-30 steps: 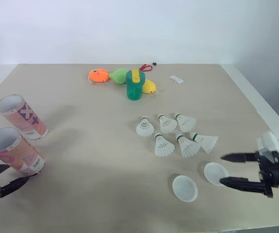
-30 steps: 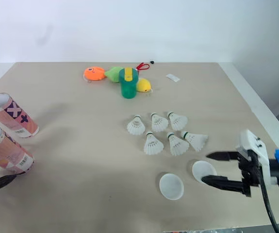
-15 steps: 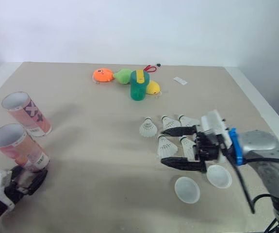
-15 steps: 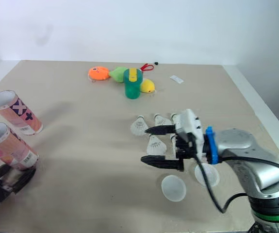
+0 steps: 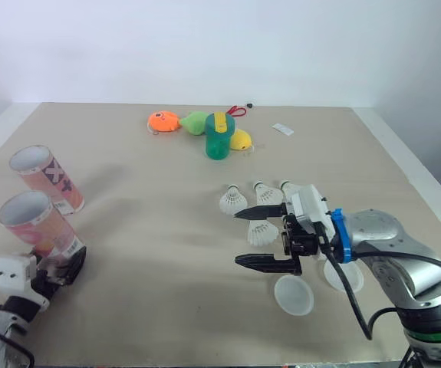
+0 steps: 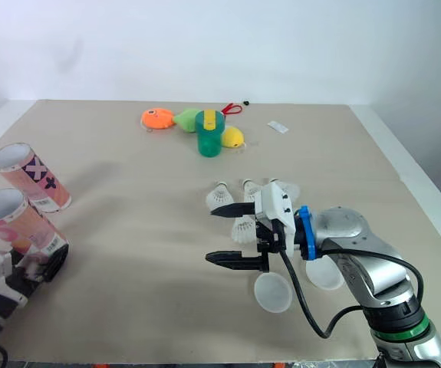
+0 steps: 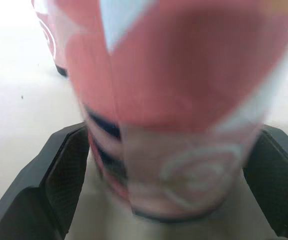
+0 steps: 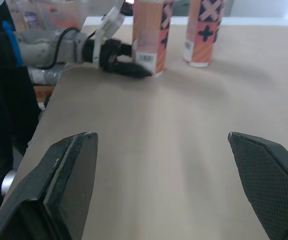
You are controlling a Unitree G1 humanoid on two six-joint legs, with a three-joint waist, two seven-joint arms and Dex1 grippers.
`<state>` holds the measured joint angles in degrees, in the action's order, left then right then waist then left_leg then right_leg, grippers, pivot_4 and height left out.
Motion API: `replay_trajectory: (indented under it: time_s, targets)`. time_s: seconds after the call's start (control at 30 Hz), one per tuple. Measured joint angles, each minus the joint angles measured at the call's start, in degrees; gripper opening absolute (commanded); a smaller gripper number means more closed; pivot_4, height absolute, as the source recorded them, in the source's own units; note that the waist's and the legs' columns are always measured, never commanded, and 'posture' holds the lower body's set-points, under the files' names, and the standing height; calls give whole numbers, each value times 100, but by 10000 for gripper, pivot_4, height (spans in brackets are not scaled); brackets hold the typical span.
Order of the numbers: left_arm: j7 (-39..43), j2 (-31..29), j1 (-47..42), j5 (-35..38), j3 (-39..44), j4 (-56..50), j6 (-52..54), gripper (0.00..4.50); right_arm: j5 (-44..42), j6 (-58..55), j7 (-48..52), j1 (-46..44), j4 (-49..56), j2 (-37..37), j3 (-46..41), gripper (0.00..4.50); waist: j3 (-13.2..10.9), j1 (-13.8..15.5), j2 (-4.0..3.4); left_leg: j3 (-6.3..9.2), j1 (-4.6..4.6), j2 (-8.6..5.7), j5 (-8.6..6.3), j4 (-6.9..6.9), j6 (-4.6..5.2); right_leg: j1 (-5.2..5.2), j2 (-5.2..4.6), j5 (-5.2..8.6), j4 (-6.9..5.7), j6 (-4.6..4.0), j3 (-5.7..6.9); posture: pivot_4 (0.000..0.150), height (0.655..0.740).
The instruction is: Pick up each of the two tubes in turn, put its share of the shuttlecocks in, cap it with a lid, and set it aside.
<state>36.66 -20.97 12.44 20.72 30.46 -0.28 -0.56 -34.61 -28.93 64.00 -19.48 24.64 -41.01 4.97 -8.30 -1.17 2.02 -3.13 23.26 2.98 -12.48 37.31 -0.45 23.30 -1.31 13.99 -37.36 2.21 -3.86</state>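
Checking the left side first: we had the left gripper [image 5: 60, 267] down at the near-left corner of the table [image 5: 151, 253]. It was open, w/ one black finger [image 7: 63, 175] on each side of the near tube [image 5: 34, 222], right at its base. The fingers looked just beside the cardboard, but we couldn't tell if they actually pressed on it. That tube stood upright on the table, open end up, pink/red print. The far tube [image 5: 49, 179] stood upright just beyond it, also by the left edge, w/ X marks on its side, apart from the gripper.

The right gripper [image 5: 238, 239] hung over the middle of the table, pointing left, spread wide w/ nothing btwn the fingers. It was over the shuttlecocks [image 5: 233, 201], which sat in a loose bunch right of center. The right arm [image 5: 389, 245] covered some, so no count from us. Two white lids [image 5: 293, 296] lay flat just near of the bunch, one in plain sight, the other partly under the arm.

Far-center we saw a green cup [image 5: 218, 142] w/ an orange toy [image 5: 162, 120] to its left, plus green and yellow bits beside it, and a small white tag [image 5: 283, 129] to its right.
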Motion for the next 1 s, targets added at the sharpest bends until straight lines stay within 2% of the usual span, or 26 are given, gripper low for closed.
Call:
replay_trajectory:
  time_s: [0.4, 0.5, 1.0]
  targets:
    - [-7, -105, -205, 16, -177, 262, -172, 45000, 65, 74, -19, 4, -14, 0, -1, 44623, 7, 0, -18, -1, 4, 5, 2, -3, 3, -1, -6, -2, 0, 2, -8, 1500, 7400]
    - [-11, -136, -233, 20, -204, 310, -193, 37194, 65, 74, -19, 13, -14, 0, -1, 45000, 6, 0, -20, 1, 3, 6, 2, -2, 3, 2, -7, -2, 0, 3, -7, 1500, 7400]
    - [-26, -353, -105, 57, -382, 101, -111, 37194, -9, -70, -352, 499, 162, 0, -108, 45000, 5, 0, -21, 0, 11, 5, -5, -7, -8, 7, -21, 10, 11, 13, -12, 1500, 7400]
